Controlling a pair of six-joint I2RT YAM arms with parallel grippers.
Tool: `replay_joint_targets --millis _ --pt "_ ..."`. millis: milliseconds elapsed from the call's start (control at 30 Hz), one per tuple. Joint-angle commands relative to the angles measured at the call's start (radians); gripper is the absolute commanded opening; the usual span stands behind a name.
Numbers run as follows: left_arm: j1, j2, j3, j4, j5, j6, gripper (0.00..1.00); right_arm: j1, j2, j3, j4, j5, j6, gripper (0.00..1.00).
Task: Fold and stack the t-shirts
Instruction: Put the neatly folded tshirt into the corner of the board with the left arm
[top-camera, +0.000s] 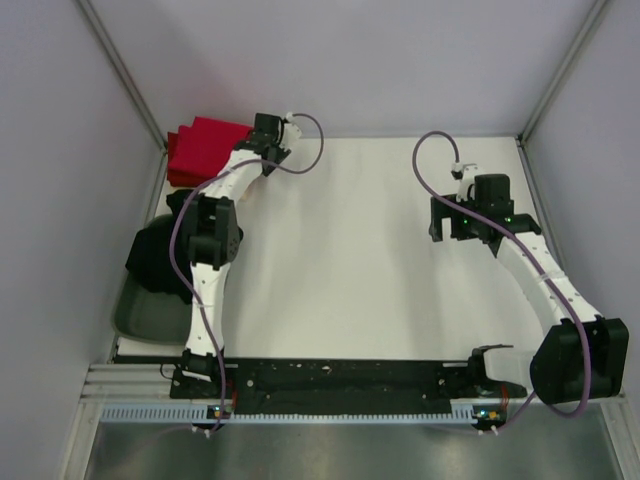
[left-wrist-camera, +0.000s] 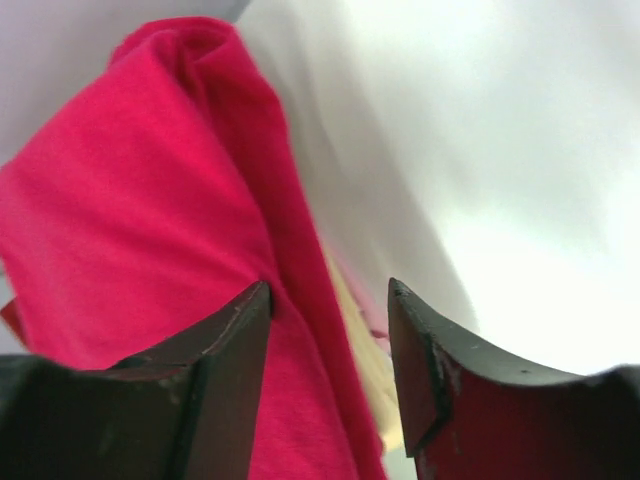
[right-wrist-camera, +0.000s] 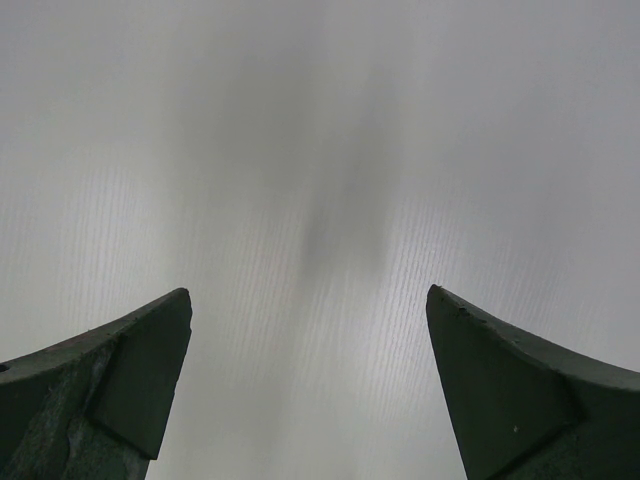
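A stack of folded red t-shirts (top-camera: 205, 148) lies at the far left corner of the white table. In the left wrist view the top red shirt (left-wrist-camera: 130, 200) fills the left side, with a cream-coloured shirt (left-wrist-camera: 366, 352) showing as a layer at the stack's edge. My left gripper (top-camera: 252, 140) is at the stack's right edge. It is open (left-wrist-camera: 330, 290), with the red folded edge between the fingers and not pinched. My right gripper (top-camera: 447, 222) hovers over bare table at the right, open and empty (right-wrist-camera: 310, 300).
A grey bin (top-camera: 140, 312) with a dark bundle (top-camera: 155, 255) on it sits on the table's near left corner, beside the left arm. Metal frame posts (top-camera: 125, 75) and plain walls close in the back and sides. The table (top-camera: 350, 260) is white.
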Motion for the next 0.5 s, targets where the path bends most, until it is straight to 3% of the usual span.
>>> replay_joint_targets --millis 0,200,233,400,467 --pt "-0.014 -0.112 -0.003 -0.091 0.151 -0.051 0.58 -0.003 -0.017 -0.005 0.023 -0.01 -0.008 0.99" --pt "-0.018 -0.266 -0.067 -0.184 0.271 -0.137 0.68 -0.004 -0.045 -0.01 0.023 -0.013 -0.016 0.99" --pt "-0.021 -0.299 -0.089 -0.188 0.271 -0.141 0.77 -0.003 -0.048 -0.01 0.023 -0.011 -0.016 0.99" --pt "-0.053 -0.478 -0.293 -0.204 0.322 -0.157 0.78 -0.003 -0.056 -0.017 0.031 -0.016 0.004 0.99" --pt "-0.058 -0.543 -0.385 -0.204 0.319 -0.186 0.84 -0.003 -0.071 -0.033 0.046 -0.028 0.013 0.99"
